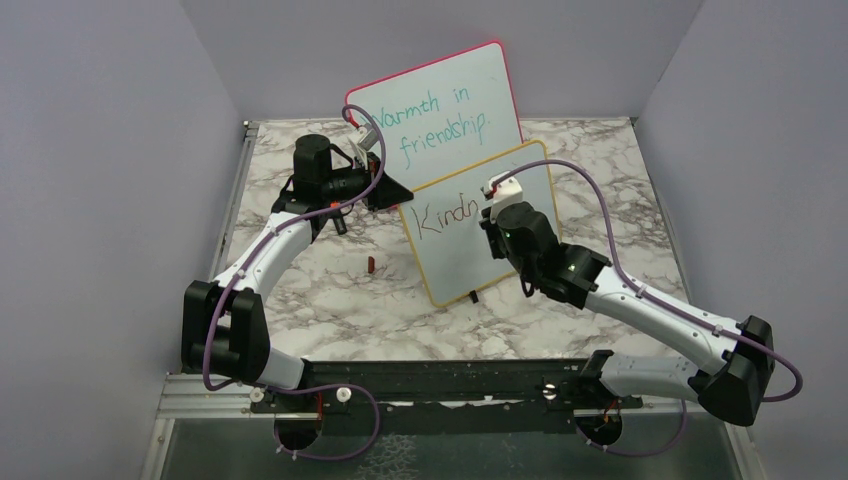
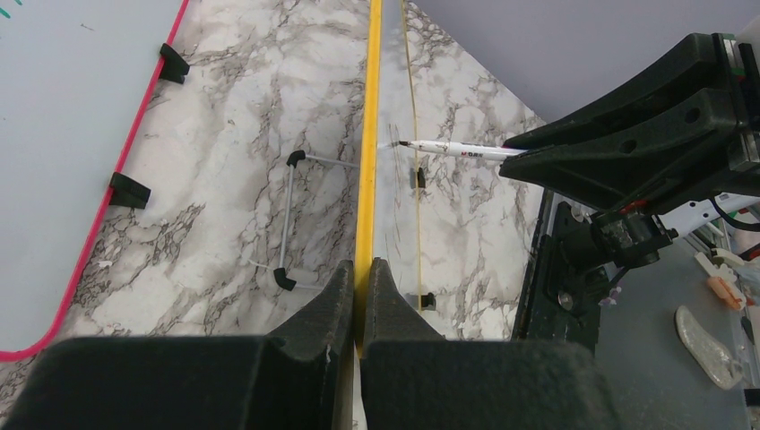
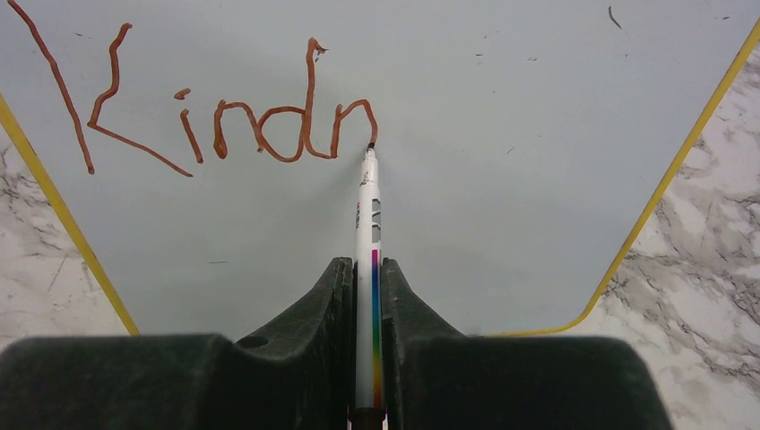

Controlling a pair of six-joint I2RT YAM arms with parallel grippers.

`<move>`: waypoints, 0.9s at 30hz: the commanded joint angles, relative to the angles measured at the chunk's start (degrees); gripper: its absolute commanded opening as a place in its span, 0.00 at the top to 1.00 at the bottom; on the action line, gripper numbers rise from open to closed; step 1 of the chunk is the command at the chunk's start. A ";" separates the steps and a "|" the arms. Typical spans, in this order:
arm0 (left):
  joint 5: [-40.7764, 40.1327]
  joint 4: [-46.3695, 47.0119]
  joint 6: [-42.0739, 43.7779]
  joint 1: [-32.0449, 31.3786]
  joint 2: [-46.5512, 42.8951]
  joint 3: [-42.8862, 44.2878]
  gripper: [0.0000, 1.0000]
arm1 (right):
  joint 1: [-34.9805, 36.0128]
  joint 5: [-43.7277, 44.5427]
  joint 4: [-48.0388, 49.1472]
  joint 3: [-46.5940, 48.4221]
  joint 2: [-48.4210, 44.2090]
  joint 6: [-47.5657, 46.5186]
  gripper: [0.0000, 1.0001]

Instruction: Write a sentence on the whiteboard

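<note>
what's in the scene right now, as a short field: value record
board: yellow-framed whiteboard, standing tilted on the marble table
writing so far: "Kindn" in reddish-brown
left arm: left gripper shut on the board's yellow edge
right arm: right gripper shut on a white marker
tip contact: marker tip on the board at the end of the last n
behind: pink-framed board with teal "Warmth in friendship."
loose item: small red object on the table, too small to identify
</note>
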 commanded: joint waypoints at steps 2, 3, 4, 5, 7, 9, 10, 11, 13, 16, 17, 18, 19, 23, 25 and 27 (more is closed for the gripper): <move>0.87 -4.14 2.29 -1.49 1.57 0.00 1.00 | -0.31 -2.39 -2.98 -0.51 -0.46 0.95 0.99; 0.88 -4.14 2.24 -1.49 1.57 0.00 1.00 | -0.29 -2.33 -3.24 -0.48 -0.45 0.84 0.99; 0.88 -4.14 2.28 -1.49 1.52 0.00 1.00 | -0.35 -2.19 -3.53 -0.37 -0.40 0.89 0.99; 0.88 -4.14 2.35 -1.49 1.56 0.00 1.00 | -0.36 -1.98 -3.63 -0.40 -0.43 0.90 0.99; 0.88 -4.20 2.30 -1.49 1.56 0.00 1.00 | -0.32 -1.39 -3.61 -0.44 -0.82 0.98 0.99; 0.88 -4.23 2.26 -1.49 1.57 0.00 1.00 | -0.39 0.05 -2.98 -0.80 -1.71 1.05 0.99; 0.88 -4.23 2.28 -1.49 1.57 0.00 1.00 | -0.32 0.55 -2.24 -1.05 -2.30 0.88 0.99; 0.88 -4.23 2.36 -1.49 1.49 0.00 1.00 | -0.33 0.99 -1.13 -1.46 -2.94 0.48 0.99; 0.88 -4.23 2.38 -1.49 1.48 0.00 1.00 | -0.32 1.51 0.19 -1.61 -3.54 0.10 0.99; 0.95 -4.31 2.31 -1.49 1.48 -0.01 1.00 | -0.48 1.77 1.46 -1.42 -3.47 -0.32 0.99; 0.96 -4.31 2.37 -1.49 1.48 -0.02 1.00 | -0.60 1.75 2.07 -1.66 -3.39 -0.42 0.99; 0.97 -4.31 2.33 -1.50 1.48 0.00 1.00 | -0.75 1.73 2.52 -1.75 -3.30 -0.34 0.99; 0.97 -4.31 2.30 -1.49 1.48 0.00 1.00 | -0.83 1.73 3.11 -1.84 -3.29 -0.27 0.99; 1.04 -4.31 2.35 -1.49 1.39 0.00 1.00 | -1.32 1.14 4.91 -2.03 -3.28 -0.58 0.99; 1.05 -4.31 2.38 -1.49 1.44 0.00 1.00 | -1.66 0.88 5.03 -1.81 -2.76 -0.78 0.99; 1.05 -4.31 2.37 -1.49 1.48 0.00 1.00 | -1.86 0.29 5.47 -1.93 -2.43 -0.83 0.99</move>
